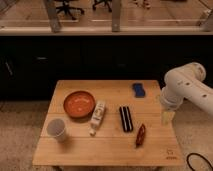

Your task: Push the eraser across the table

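Counter (105, 150): small light-wood plank top; dark logo (171, 156) at its near right corner.
Cup (57, 129): white, upright, front left.
Red object (141, 135): dark, slim, lying front right.
Bowl (79, 103): orange, left of centre.
Bottle (97, 117): white, on its side, just beside the bowl.
Eraser (126, 119): black oblong with a pale lengthwise stripe, flat, right of centre, between bottle and red object.
Blue pad (139, 90): small, far right part.
Pincer (167, 117): pale, hanging below the white arm (187, 85) at the counter's right edge, apart from the eraser; spread or pressed together, cannot tell.
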